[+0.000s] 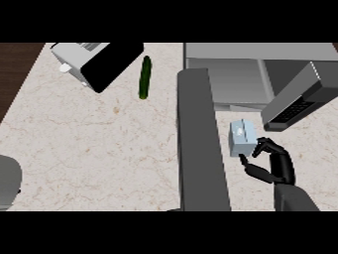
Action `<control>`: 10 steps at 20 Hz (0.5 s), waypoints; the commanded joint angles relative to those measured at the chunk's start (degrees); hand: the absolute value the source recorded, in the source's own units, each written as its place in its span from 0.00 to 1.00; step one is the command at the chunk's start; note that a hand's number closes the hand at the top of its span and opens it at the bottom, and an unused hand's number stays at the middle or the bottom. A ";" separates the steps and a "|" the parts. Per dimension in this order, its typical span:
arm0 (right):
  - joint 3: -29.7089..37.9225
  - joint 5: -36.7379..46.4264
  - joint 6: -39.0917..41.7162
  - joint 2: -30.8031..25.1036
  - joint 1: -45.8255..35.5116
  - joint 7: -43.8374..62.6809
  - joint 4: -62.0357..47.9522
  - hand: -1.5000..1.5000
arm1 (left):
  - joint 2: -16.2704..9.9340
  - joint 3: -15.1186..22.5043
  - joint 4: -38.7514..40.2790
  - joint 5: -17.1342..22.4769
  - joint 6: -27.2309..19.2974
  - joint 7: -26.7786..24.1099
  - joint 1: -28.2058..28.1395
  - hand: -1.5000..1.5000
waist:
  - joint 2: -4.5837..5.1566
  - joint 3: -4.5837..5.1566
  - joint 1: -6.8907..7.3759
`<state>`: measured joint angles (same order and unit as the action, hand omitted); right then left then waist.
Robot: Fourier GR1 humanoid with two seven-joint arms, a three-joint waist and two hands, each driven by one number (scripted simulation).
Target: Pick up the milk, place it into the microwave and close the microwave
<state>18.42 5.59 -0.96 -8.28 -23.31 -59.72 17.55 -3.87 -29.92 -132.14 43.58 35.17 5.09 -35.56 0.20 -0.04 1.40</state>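
In the head view, the right hand (272, 159) — black, jointed, glossy — is curling its fingers and thumb round the near end of the milk (242, 138), a small boxy pale-blue carton sitting on the counter (91, 144) of cream, veined stone; the carton is lying just right of a long dark grey slab (200, 144) and near the microwave (274, 79), a grey box whose door (307, 96) is standing open; far left, a slim green cucumber (145, 77) is lying beside a white toaster (91, 62); the left hand is showing nowhere.
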 commanded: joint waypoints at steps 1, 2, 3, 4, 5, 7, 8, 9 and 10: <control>0.08 0.05 2.35 1.04 -0.55 -7.09 -2.58 1.00 | 1.10 2.27 -6.58 2.49 -1.88 2.83 -0.60 0.00 | 0.25 -0.20 0.27; -1.18 1.20 5.43 -0.77 -0.43 -6.68 -3.06 1.00 | -0.92 -1.18 -4.89 4.11 -1.10 1.85 -1.15 0.00 | 0.20 -0.18 0.48; -0.82 1.14 2.22 0.90 -3.40 -5.49 -3.53 1.00 | 0.50 2.20 -3.61 1.52 -2.48 2.36 2.09 0.00 | 0.38 -0.19 0.33; -1.22 1.57 2.36 2.22 -2.62 -6.69 -4.39 1.00 | -3.17 -0.98 -0.51 5.11 -0.68 1.54 2.43 0.00 | 0.44 -0.21 0.70; -1.05 1.08 5.65 -0.27 -3.62 -5.28 -3.54 1.00 | -2.09 0.25 -4.84 5.52 -2.94 3.48 1.28 0.00 | 0.24 -0.18 0.33; -1.21 1.15 6.25 -0.69 -3.39 -6.01 -2.95 1.00 | -0.21 -1.46 -5.07 7.42 1.69 1.76 -4.82 0.00 | -0.02 -0.13 1.06; -2.25 2.23 7.65 -1.22 -2.79 -7.24 -3.84 1.00 | -0.72 -0.80 -1.58 3.79 -0.01 1.56 0.41 0.00 | 0.17 -0.12 0.23; -1.45 1.84 2.99 2.09 -3.92 -7.64 -4.62 1.00 | 2.54 1.07 -1.51 2.02 3.37 -0.27 -1.69 0.00 | 0.33 -0.18 1.16; -2.25 2.36 3.43 1.29 -5.31 -5.46 -3.70 1.00 | 3.05 1.44 -2.78 0.75 1.01 1.26 -0.45 0.00 | 0.12 -0.09 0.17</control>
<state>16.89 7.17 2.27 -7.71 -26.63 -61.18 14.53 -3.58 -29.56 -132.17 45.78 35.74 6.17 -35.80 0.35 -0.13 1.87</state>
